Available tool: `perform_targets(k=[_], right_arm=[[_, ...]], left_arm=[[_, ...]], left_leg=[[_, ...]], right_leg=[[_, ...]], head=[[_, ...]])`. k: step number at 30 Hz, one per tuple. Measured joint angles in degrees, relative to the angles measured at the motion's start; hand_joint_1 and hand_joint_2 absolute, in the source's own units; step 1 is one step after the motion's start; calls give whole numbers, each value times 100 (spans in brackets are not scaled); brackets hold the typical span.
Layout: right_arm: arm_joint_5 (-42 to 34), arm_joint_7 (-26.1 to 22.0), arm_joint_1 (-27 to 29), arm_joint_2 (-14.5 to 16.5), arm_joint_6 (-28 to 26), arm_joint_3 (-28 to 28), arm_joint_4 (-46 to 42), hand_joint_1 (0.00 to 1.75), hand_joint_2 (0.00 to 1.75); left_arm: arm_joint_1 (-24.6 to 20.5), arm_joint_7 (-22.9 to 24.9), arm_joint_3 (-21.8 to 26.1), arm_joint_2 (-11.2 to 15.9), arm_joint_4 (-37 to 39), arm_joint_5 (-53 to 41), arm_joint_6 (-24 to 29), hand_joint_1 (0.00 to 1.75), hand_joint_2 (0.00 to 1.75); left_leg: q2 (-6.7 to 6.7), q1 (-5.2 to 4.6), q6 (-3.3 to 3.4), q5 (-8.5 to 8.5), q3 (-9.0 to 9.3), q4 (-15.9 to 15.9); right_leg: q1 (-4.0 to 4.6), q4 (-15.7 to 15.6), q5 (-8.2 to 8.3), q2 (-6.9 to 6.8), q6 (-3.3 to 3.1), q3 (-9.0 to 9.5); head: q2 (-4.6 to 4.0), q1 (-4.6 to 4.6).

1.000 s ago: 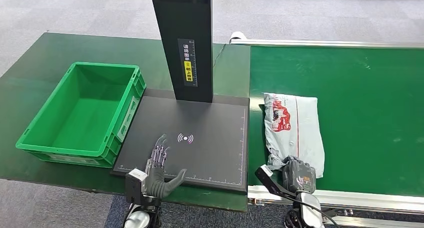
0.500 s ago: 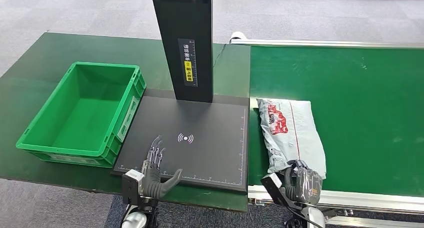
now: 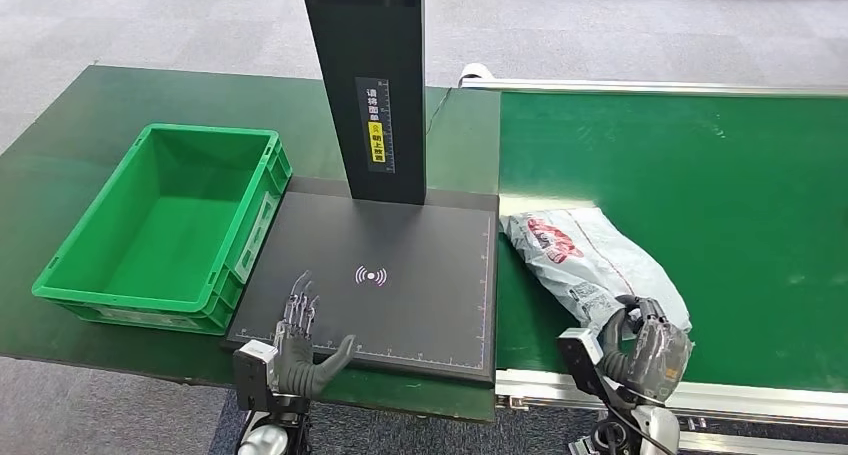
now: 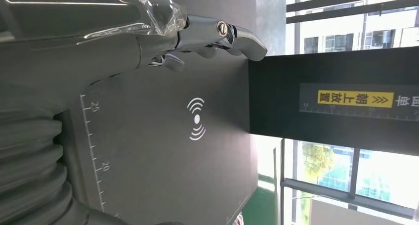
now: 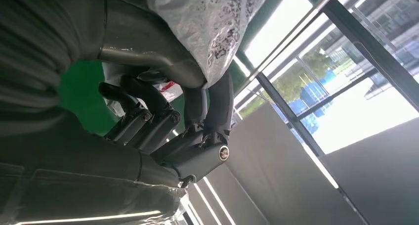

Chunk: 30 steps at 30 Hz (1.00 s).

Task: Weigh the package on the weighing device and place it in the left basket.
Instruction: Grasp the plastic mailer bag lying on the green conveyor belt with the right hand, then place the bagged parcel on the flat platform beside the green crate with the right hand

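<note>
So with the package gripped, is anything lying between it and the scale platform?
Nothing visible. The right hand holds the package on the green belt beside the black scale platform, whose surface is bare; the left hand hovers at its near edge.

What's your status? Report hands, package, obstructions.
Right hand grips package at near end, far end on conveyor. Left hand open over scale. Basket empty, path unobstructed.

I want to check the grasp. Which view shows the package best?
The head view: the whole package is in view, its far end on the belt, its near end held by the right hand. The right wrist view shows a crumpled corner between the fingers.
</note>
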Motion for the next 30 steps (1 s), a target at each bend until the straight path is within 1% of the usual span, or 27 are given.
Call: perform_targets(k=[6,9,15,22,25,30], right_arm=[[-473,0,46,-221,5,472,-431,175,175],[-794,8,-64,-385,111,674,-507,175,175],[-1421,158,-617,-776,592,854,-489,175,175],[-1782,185,-1266,-1188,936,983,-419,175,175],[-1825,186,-1456,-1281,1040,1084,-419,175,175],[-1796,273,-1825,-1311,1231,1380,-423,175,175]], left_arm=[[3,0,13,0,-18,0,-73,0,175],[1,0,13,0,-46,9,-97,0,175],[-36,0,-49,0,-53,73,-149,0,175],[-198,-1,-227,28,-30,200,-177,0,175],[-242,-1,-287,44,-7,234,-180,0,175],[-318,0,-348,54,15,277,-183,0,175]], left_leg=[[0,0,0,-1,-4,0],[1,-1,1,-1,-5,0],[-1,-2,6,5,-2,2],[-1,-2,7,6,-4,3],[-1,-2,7,6,-7,3],[0,-1,7,8,-7,3]], right_leg=[[0,0,0,0,0,-2],[-1,0,0,0,0,-1],[-3,0,5,-1,3,0],[-2,1,7,-1,4,-1],[-2,1,7,-1,4,-2],[-2,1,7,0,4,-4]], head=[[0,0],[0,0],[0,0],[0,-1],[0,1],[0,-1]])
